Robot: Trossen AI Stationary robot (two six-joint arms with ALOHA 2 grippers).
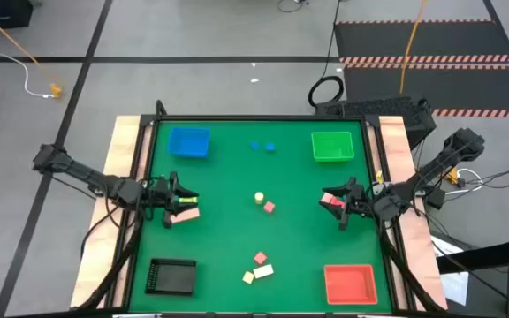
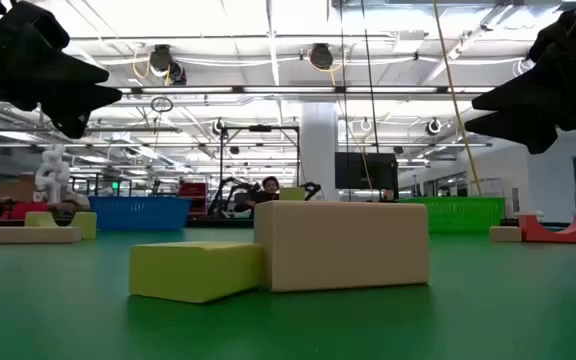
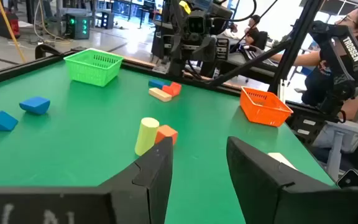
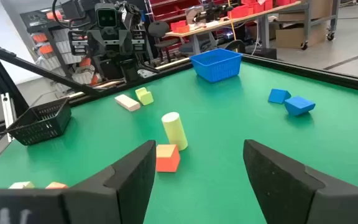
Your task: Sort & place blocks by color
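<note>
The green tabletop (image 1: pixel 228 247) has four trays near its corners. In the high view the blue tray (image 1: pixel 189 141) sits at 11 o'clock, the green tray (image 1: pixel 332 146) at 1, the red tray (image 1: pixel 350 283) at 5 and the black tray (image 1: pixel 170 276) at 7.

The left gripper (image 1: pixel 177 201) is at 9 o'clock. Its fingers are apart with nothing between them, as the left wrist view shows. A yellow-green block (image 1: pixel 186 200) and a pink one (image 1: pixel 187 212) lie just beside it, partly under the gripper in the high view.

The right gripper (image 1: pixel 341 201) is at 3 o'clock, open too and holding nothing. A red block (image 1: pixel 330 200) lies close by it, and part of it is hidden.

Two blue blocks (image 1: pixel 262 147) lie at 12 o'clock, between the blue and green trays. A yellow-green cylinder (image 1: pixel 259 198) and a small red block (image 1: pixel 269 207) touch in the middle. At 6 o'clock sit another red block (image 1: pixel 260 258), a cream bar (image 1: pixel 263 270) and a small yellow-green block (image 1: pixel 248 277).

In the low view the cream bar (image 2: pixel 343 243) fills the middle and hides much behind it. Both grippers are cut off at the top corners there.
</note>
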